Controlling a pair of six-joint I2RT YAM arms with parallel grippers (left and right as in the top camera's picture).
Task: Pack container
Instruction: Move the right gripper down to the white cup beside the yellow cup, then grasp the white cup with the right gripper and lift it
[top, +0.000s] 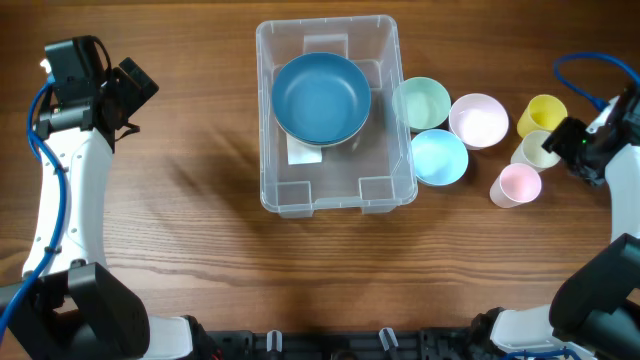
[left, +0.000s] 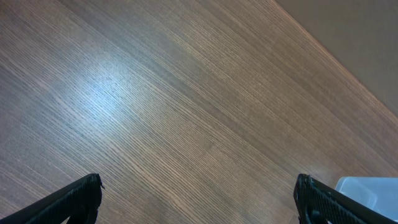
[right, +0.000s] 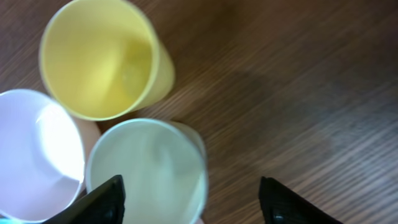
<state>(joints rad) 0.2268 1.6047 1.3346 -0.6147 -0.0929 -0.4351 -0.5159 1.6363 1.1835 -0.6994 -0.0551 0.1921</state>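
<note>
This looks like a robotics lab bench rather than a home or kitchen. Two white-and-black robot arms, the left arm (top: 62, 200) and the right arm (top: 612, 285), stand at either end of a plain wood-grain counter (top: 180, 230), each trailing a loose blue cable (top: 40, 130), with black mounting hardware (top: 330, 345) along the near edge. The household goods on it are set out like test props: a clear plastic container (top: 385, 190) holding a blue bowl (top: 321, 97), with pastel bowls (top: 479, 120) and cups (top: 543, 113) grouped close beside it.
</note>
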